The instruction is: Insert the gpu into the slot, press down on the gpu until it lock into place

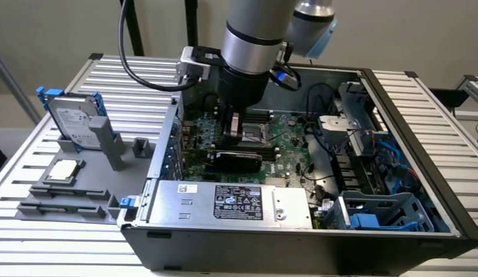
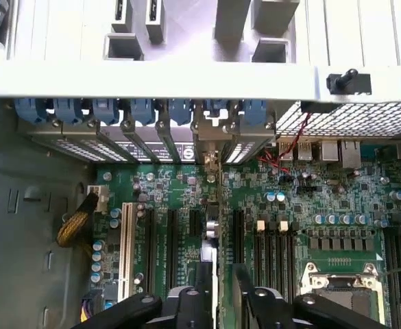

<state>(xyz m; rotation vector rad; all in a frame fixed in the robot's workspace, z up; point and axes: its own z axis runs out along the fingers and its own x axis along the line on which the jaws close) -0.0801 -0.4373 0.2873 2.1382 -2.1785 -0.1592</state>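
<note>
The arm reaches down into the open computer case point(image 1: 393, 231), which lies on its side on a slatted metal desk point(image 1: 54, 248). The tool point(image 1: 231, 134) hangs over the green motherboard point(image 1: 289, 156), directly above the gpu point(image 1: 235, 160). The gpu stands on its long edge across the motherboard, black shroud facing the power supply point(image 1: 223, 202), just beyond that silver box and close to the rear wall of the case.

In the wrist view the gpu point(image 2: 211, 226) appears edge-on as a thin upright card running from the tool point(image 2: 217, 301) toward the row of blue expansion clips point(image 2: 142, 110) at the rear wall, its silver end bracket point(image 2: 212, 140) sitting among those clips. The two black fingers point(image 2: 200, 298) stand on either side of the card's top edge, with a narrow gap showing; whether they pinch the card or merely straddle it cannot be told. The slot is hidden beneath the card, so how deep it sits cannot be told either. The black memory slots point(image 2: 272, 243) lie beside the gpu, with the processor socket point(image 2: 341, 281) farther off.

Outside the case, on the desk, a grey hard drive with blue rails point(image 1: 73, 121) stands in a grey fixture point(image 1: 70, 196).
</note>
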